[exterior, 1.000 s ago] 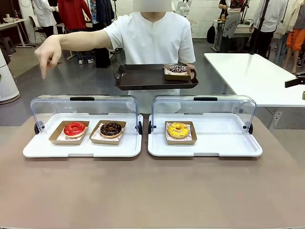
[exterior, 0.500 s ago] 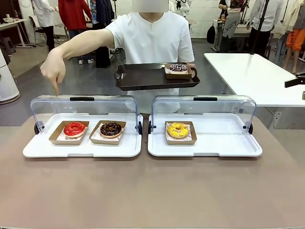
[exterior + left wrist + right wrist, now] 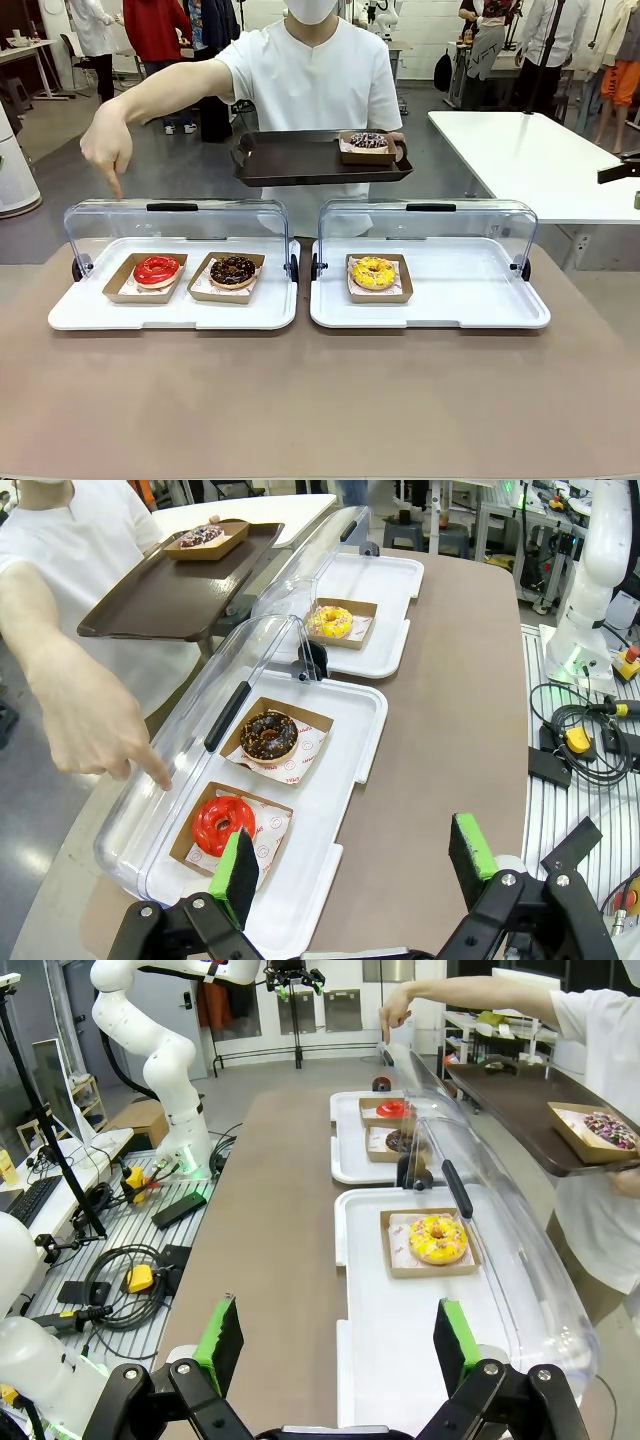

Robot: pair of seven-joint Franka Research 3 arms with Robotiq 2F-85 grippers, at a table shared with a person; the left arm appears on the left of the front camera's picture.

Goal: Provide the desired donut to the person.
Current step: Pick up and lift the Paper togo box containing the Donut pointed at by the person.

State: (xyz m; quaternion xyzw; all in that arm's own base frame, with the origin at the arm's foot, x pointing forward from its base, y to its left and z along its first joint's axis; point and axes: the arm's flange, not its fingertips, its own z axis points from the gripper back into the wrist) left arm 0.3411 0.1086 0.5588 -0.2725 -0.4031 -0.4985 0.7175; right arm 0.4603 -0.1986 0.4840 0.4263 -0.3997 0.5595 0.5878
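Left claw [image 3: 353, 858] and right claw [image 3: 338, 1340] both gape wide and empty as the person [image 3: 320, 90] points a hand [image 3: 108, 148] down at the red donut [image 3: 157, 269], nine o'clock of the chocolate donut [image 3: 233, 269].

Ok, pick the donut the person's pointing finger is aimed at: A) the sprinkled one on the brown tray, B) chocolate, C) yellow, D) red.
D: the person's hand points its index finger down at the clear lid, right beside the red donut and away from the others.
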